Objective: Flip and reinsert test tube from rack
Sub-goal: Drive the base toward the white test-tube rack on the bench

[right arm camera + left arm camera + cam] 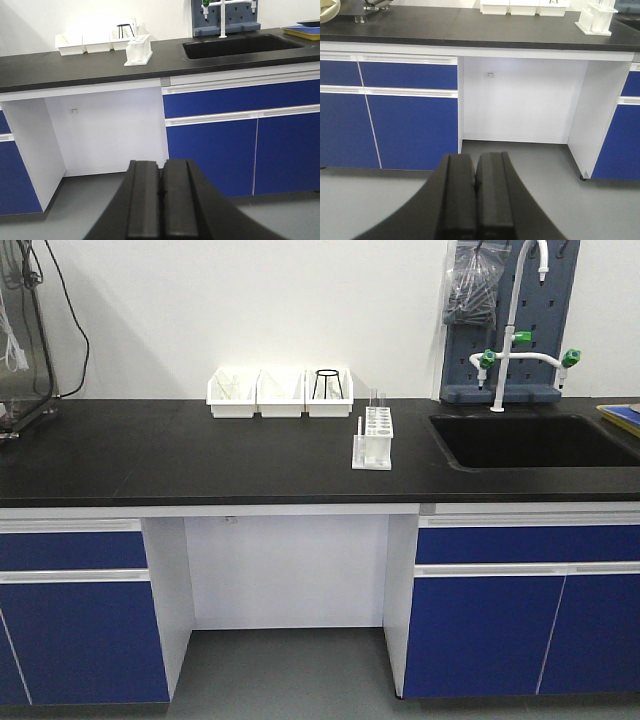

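Note:
The small white rack (374,439) stands on the black counter (200,455), just left of the sink, with thin clear test tubes (377,400) upright in its far holes. It also shows in the left wrist view (594,19) at the top right and in the right wrist view (138,50). My left gripper (476,172) is shut and empty, at about counter height, well short of the counter. My right gripper (162,175) is shut and empty, also at about counter height in front of the cabinets. Neither arm shows in the front view.
Three white storage bins (280,392) stand at the back of the counter, one holding a black wire stand (328,383). A black sink (530,440) with a white tap (515,330) lies right of the rack. Blue cabinets (80,610) flank a knee gap. Equipment with cables (20,340) stands at far left.

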{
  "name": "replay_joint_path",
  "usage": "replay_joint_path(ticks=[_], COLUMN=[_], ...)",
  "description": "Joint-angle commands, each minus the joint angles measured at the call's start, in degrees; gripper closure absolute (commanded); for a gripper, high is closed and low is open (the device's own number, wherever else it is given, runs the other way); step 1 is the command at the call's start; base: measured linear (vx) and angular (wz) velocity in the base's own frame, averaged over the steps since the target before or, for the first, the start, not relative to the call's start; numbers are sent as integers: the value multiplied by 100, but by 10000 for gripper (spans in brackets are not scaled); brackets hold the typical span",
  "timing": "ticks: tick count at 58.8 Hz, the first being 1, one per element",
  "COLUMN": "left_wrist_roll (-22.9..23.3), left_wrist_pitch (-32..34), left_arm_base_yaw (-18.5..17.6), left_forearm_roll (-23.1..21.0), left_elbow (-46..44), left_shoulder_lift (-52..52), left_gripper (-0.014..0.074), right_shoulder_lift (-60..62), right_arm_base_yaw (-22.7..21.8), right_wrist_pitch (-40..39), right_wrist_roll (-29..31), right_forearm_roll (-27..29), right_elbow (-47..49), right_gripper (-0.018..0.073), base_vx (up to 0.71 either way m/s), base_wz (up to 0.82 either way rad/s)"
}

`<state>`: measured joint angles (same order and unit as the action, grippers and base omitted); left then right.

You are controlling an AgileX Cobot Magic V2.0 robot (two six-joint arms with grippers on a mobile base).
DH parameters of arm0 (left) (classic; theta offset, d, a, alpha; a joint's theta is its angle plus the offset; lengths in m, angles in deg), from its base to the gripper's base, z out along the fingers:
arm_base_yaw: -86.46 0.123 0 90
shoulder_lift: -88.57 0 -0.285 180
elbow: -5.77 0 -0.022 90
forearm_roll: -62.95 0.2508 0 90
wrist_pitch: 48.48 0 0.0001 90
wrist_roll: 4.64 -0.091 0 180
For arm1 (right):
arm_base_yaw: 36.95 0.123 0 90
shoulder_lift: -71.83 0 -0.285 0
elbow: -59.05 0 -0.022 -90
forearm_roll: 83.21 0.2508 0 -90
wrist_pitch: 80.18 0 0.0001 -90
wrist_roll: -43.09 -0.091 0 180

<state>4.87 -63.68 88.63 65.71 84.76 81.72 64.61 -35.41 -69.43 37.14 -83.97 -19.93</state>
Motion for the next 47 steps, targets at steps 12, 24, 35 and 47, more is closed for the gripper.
replay_joint_path(ticks=[12,24,35,47], left_wrist_roll=[2,2,2,2], left_wrist_pitch=[487,487,487,487], left_arm_base_yaw=[-20,-20,-20,-20], left_forearm_roll=[-26,-26,-26,-26], left_elbow=[12,12,12,12], left_shoulder_lift=[62,62,62,62], left_gripper=[603,603,603,603], right_shoulder_lift=[63,63,63,63], right_arm_base_yaw=[-30,-30,-30,-30], right_wrist_pitch=[-495,-495,-495,-495], right_wrist_roll=[41,41,41,41], right_forearm_roll=[-10,-10,-10,-10], right_elbow=[-4,-4,-4,-4], right_gripper=[571,571,571,571], base_vx=[0,0,1,12], base_wz=[0,0,1,0])
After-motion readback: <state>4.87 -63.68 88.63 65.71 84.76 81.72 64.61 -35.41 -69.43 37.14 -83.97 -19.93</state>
